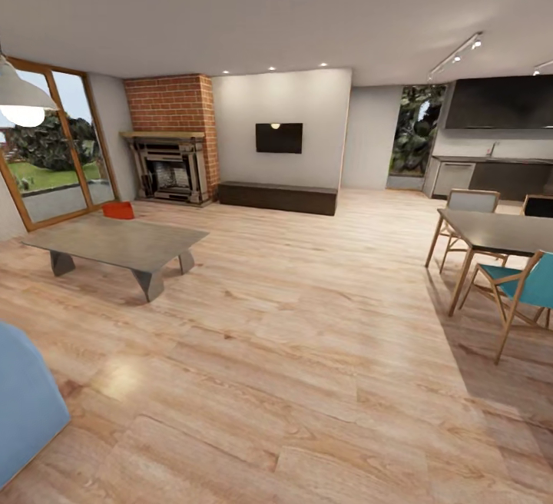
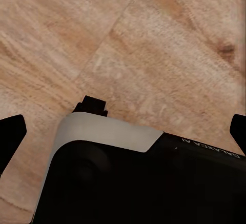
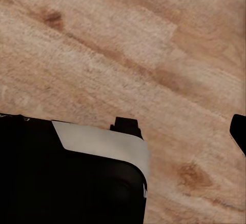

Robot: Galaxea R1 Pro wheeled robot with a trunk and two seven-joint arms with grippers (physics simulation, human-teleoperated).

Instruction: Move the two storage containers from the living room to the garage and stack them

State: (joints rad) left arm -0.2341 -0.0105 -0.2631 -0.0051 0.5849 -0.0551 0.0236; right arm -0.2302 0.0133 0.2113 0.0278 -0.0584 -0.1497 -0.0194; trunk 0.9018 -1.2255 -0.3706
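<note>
One orange-red storage container (image 1: 118, 210) shows in the head view, on the living room's plank floor (image 1: 307, 335) beyond the coffee table (image 1: 115, 243) by the glass doors; steer around the table toward it. In the left wrist view, dark fingertips (image 2: 11, 134) sit wide apart, empty, over bare planks. The right wrist view shows one fingertip (image 3: 238, 129); spread unclear.

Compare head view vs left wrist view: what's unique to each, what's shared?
Head view alone: an orange-red storage container on the floor behind the coffee table, near the brick fireplace; glass doors, wall TV, dining table with chairs, blue sofa corner.
Left wrist view alone: the robot's dark body with a pale panel, and black left end effector fingertips at the frame edges, spread wide.
Shared: light wood plank flooring.
</note>
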